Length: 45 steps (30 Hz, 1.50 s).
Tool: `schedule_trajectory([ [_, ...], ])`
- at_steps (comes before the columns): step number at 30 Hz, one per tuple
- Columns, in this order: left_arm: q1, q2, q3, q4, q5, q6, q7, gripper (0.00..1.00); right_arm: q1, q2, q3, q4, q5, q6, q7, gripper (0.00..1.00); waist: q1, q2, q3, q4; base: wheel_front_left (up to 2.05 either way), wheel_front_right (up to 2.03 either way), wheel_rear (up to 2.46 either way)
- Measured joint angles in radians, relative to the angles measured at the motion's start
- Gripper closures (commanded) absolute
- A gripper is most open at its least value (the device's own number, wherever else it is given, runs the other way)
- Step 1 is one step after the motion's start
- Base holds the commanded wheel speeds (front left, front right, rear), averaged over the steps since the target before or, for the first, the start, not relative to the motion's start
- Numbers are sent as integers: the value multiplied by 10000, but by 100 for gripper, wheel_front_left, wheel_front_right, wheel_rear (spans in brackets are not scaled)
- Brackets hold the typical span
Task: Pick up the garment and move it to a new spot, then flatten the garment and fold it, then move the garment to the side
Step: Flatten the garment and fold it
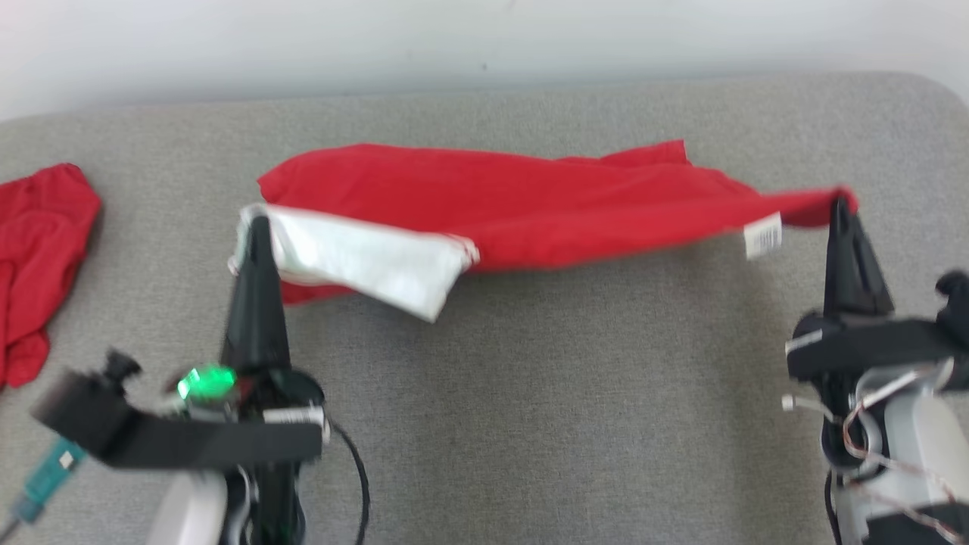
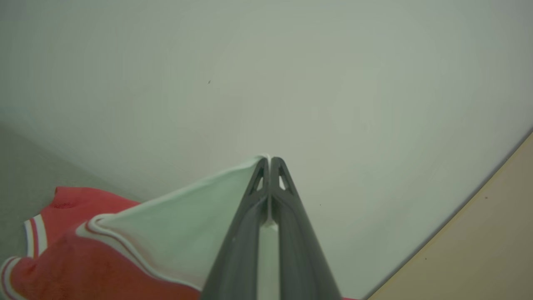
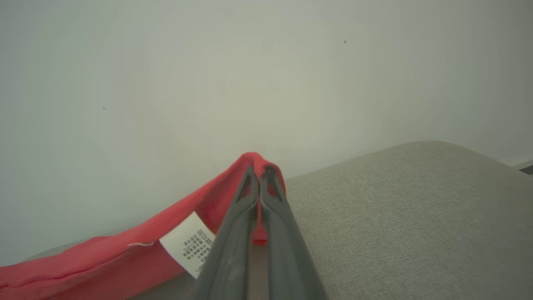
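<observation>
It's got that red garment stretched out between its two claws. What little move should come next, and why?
Probably lower both together, laying the garment on the grey surface. The left gripper is shut on its white part, the right gripper on the red end by the label, with cloth stretched between them, so it looks ready for flattening.

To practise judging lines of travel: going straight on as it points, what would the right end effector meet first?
The right end effector, shut on the red garment, would probably meet the pale wall; depth unclear.
</observation>
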Motion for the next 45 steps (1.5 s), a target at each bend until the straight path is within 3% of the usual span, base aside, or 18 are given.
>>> schedule_trajectory([
  [8, 1721, 295, -706, -96, -1133, 0, 0, 100, 1513, 610, -748, -754, -587, 0, 1076, 100, 0, 0, -449, 136, 0, 0, 0],
  [19, 3530, 1785, -1682, -1292, -4234, 0, 410, 100, 3200, 1229, -1277, -1285, -752, 0, 2821, 100, 0, 0, -1017, 340, 0, 0, 0],
  [27, 4060, 2422, -1871, -1442, -4984, 0, 648, 100, 3917, 1398, -1528, -1551, -640, 0, 4301, 100, 0, 0, -1159, 423, 0, 0, 0],
  [34, 4842, 3235, -1996, -1847, -6086, 2, 1505, 100, 4542, 1446, -1714, -2057, -332, 0, 5609, 100, 0, 0, -994, 321, 0, 0, 0],
  [45, 5989, 4102, -1749, -2305, -7457, 0, 2614, 100, 5231, 1453, -2209, -2510, 171, 2, 6533, 100, 2, 2, -850, 342, 0, 0, 0],
])
